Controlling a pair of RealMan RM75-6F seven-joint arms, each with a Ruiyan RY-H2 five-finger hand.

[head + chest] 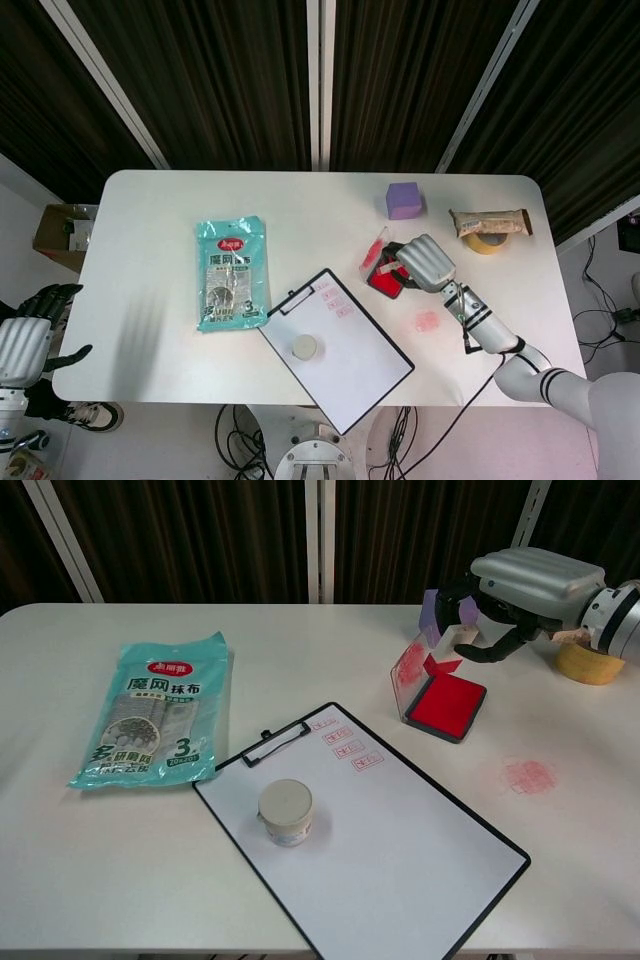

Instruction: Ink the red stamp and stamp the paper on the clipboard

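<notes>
Holding the stamp (447, 648) in the air above the red ink pad (445, 706), the right hand (520, 590) grips it from the side. Left of the pad lies the clipboard (400, 850), a small jar (286, 812) standing on its paper. The left hand (22, 335) hangs off the bench's (300, 650) left edge, grasping nothing, fingers apart.

Robot lab: white table (160, 230), dark slatted wall (200, 70), floor cables (250, 430).
</notes>
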